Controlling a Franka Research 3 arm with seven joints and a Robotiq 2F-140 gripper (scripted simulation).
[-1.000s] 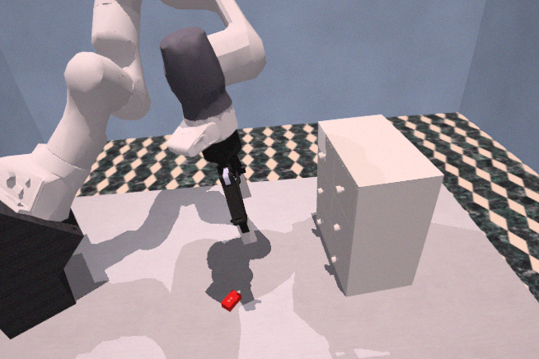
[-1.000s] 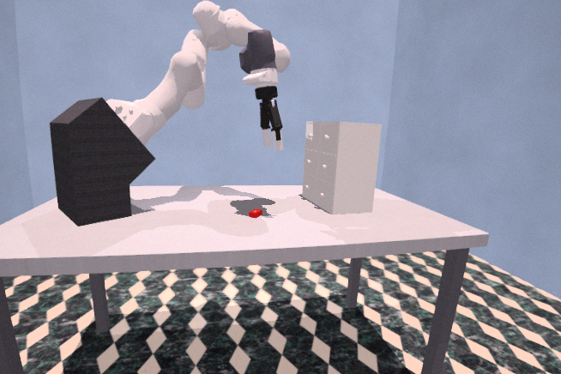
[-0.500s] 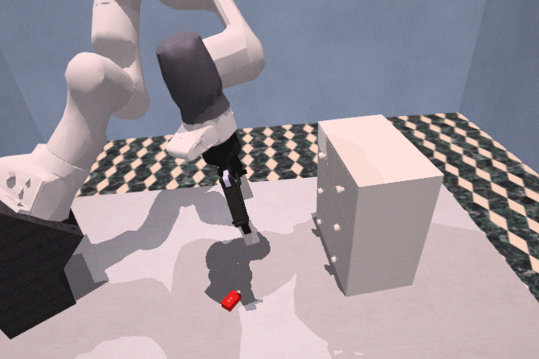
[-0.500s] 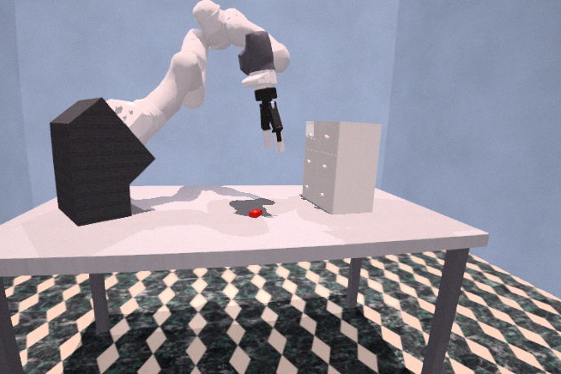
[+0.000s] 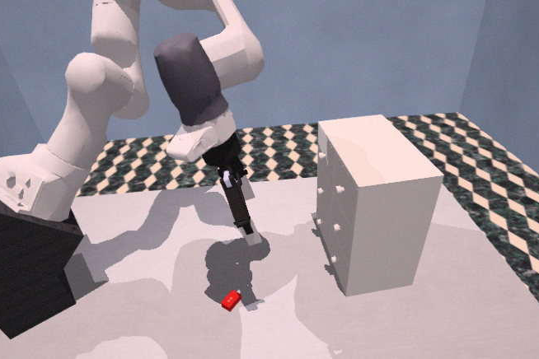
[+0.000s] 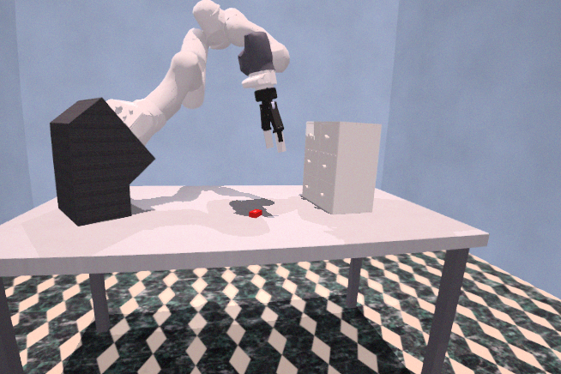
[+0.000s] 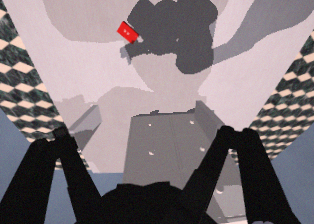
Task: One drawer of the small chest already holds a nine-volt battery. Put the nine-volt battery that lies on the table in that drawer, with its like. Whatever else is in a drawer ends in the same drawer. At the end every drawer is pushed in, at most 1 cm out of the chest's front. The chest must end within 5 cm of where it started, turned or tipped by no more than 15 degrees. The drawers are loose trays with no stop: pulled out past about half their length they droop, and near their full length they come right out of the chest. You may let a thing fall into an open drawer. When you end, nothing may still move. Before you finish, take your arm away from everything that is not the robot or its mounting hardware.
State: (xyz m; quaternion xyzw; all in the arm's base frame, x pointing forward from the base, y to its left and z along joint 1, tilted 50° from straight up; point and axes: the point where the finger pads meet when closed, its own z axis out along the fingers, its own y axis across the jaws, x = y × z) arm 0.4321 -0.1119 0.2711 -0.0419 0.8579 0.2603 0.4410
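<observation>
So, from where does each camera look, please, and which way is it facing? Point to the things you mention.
Top: raised beside the table, slanting down at the battery [image 5: 231,300] [image 6: 255,214] [image 7: 127,32] and chest [image 5: 395,236] [image 6: 356,167] [image 7: 146,137]; much of the arm shows.
Exterior: lower, looking across the table; arm and gripper [image 5: 250,216] [image 6: 274,142] [image 7: 147,111] show.
Wrist: on the wrist, looking past the black fingers at the chest's knobbed front.
Top and exterior share a side: arm base left, chest right.
</observation>
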